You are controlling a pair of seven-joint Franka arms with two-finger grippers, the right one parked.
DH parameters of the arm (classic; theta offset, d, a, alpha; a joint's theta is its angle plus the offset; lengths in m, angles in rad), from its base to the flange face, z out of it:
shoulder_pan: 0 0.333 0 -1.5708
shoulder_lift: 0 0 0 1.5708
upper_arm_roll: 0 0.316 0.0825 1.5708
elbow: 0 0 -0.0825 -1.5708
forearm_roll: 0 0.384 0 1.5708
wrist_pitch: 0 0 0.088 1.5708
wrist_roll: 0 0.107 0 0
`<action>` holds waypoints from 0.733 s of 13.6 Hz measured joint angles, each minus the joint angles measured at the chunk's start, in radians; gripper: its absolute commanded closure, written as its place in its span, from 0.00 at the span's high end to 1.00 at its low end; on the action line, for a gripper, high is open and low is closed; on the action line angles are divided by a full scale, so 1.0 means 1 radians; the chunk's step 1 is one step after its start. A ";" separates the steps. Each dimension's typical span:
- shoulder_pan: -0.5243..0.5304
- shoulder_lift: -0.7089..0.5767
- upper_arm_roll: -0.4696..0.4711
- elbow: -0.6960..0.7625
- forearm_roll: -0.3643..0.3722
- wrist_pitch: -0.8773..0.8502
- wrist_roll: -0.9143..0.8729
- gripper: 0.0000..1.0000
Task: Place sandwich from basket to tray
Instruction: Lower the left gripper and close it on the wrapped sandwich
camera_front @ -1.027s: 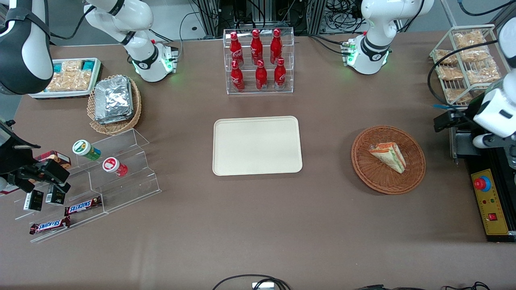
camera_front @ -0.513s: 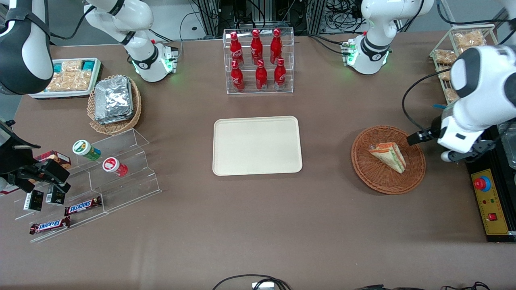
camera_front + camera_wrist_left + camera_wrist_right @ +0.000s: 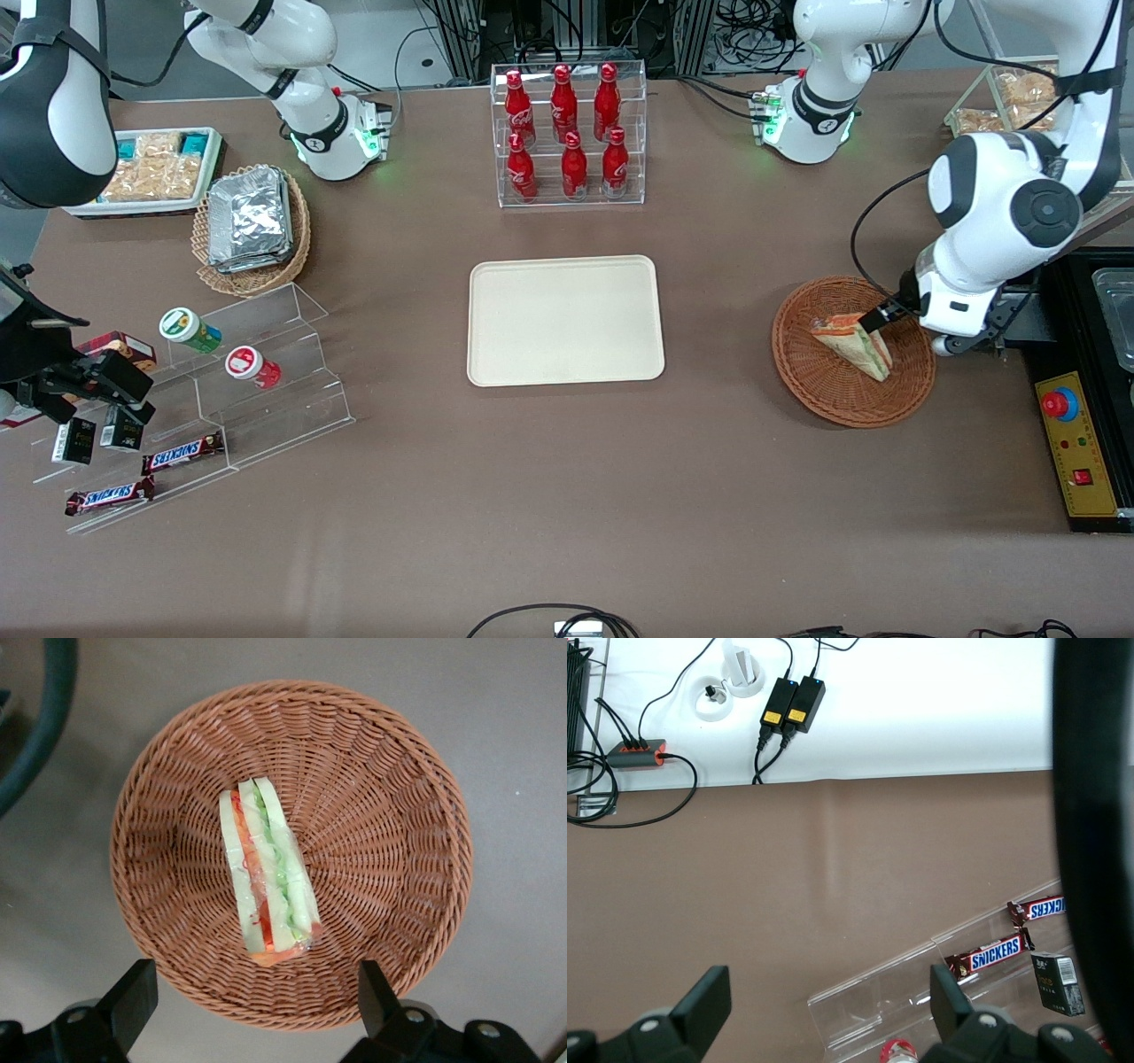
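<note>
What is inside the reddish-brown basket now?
Only the sandwich lies in the basket, wrapped, on its woven bottom. The open tool hangs above it without touching. What the sandwich covers under itself cannot be seen.

Brown desk (image 3: 567, 496) carries the cream tray (image 3: 565, 321) at centre. Clear rack of red bottles (image 3: 569, 135) farther from the camera than the tray. Reddish basket (image 3: 819, 381) beside the tray toward the working arm's end, under the spread-fingered pincer (image 3: 252, 1005); acrylic stepped stand (image 3: 257, 372) toward the parked arm's end.
</note>
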State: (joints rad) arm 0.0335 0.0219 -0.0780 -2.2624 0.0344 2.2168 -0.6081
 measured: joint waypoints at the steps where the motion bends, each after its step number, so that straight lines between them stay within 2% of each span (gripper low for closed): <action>1: -0.002 0.005 0.000 -0.022 0.000 0.041 -0.026 1.00; 10: -0.002 0.118 0.001 -0.125 0.000 0.290 -0.098 1.00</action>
State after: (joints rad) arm 0.0314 0.1397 -0.0767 -2.3875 0.0344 2.5071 -0.7063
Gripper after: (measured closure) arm 0.000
